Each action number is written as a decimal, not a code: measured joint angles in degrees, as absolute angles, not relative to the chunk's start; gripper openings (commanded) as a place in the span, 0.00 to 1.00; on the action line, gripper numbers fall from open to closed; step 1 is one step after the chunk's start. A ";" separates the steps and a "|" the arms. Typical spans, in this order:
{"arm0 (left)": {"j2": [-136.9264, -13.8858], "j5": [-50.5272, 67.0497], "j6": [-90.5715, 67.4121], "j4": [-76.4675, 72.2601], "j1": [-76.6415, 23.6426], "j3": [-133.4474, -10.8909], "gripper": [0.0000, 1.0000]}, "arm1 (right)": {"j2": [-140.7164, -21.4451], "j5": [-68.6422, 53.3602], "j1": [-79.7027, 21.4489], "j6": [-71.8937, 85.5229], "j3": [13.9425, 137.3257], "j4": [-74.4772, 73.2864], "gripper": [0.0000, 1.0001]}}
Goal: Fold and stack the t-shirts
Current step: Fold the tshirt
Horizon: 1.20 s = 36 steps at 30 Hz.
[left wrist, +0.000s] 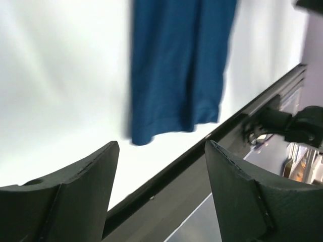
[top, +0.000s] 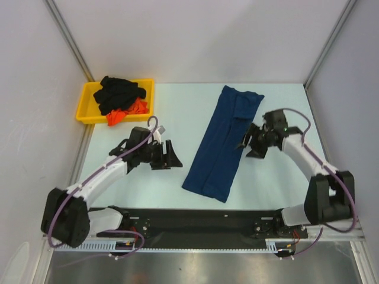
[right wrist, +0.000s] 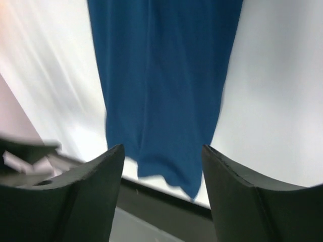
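Observation:
A navy blue t-shirt [top: 222, 142] lies on the table folded into a long narrow strip, running from the back middle toward the near edge. It also fills the top of the left wrist view [left wrist: 176, 65] and of the right wrist view [right wrist: 164, 85]. My left gripper [top: 170, 155] hovers open just left of the strip, nothing between its fingers. My right gripper [top: 251, 146] stands open at the strip's right edge, also empty. A black t-shirt [top: 118, 93] and an orange-red t-shirt [top: 131, 111] lie crumpled in the yellow tray [top: 86, 106].
The yellow tray sits at the back left corner of the table. A black rail [top: 195, 220] carrying the arm bases runs along the near edge. Metal frame posts [top: 71, 41] and grey walls close in the left, right and back sides.

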<state>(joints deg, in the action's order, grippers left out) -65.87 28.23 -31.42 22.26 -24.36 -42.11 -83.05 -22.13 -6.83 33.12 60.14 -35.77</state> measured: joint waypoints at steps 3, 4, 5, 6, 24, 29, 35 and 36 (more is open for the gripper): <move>-72.44 32.03 -28.77 22.76 -22.04 -41.98 0.76 | -76.42 -23.64 -12.75 36.12 50.68 -35.18 0.63; -73.80 33.28 -28.29 22.48 -21.96 -41.98 0.76 | -74.85 -23.75 -15.03 37.28 47.88 -35.27 0.63; -74.96 34.39 -27.94 22.02 -21.96 -41.98 0.75 | -73.47 -23.79 -17.43 38.46 44.97 -34.85 0.62; -76.14 35.35 -27.75 21.34 -21.98 -41.98 0.73 | -71.72 -23.97 -19.73 39.92 41.91 -34.11 0.61; -88.18 37.19 -23.90 18.74 -27.83 -41.78 0.67 | -68.97 -27.79 -28.08 54.02 23.68 -16.97 0.50; -88.62 35.99 -23.90 18.52 -28.23 -41.78 0.62 | -71.46 -27.99 -28.71 54.57 23.70 -14.74 0.47; -91.61 36.47 -23.92 18.00 -28.71 -41.78 0.49 | -75.31 -29.19 -28.77 53.89 24.80 -12.75 0.30; -91.90 36.51 -23.94 17.76 -28.75 -41.78 0.47 | -76.05 -29.23 -28.82 53.71 25.08 -12.78 0.21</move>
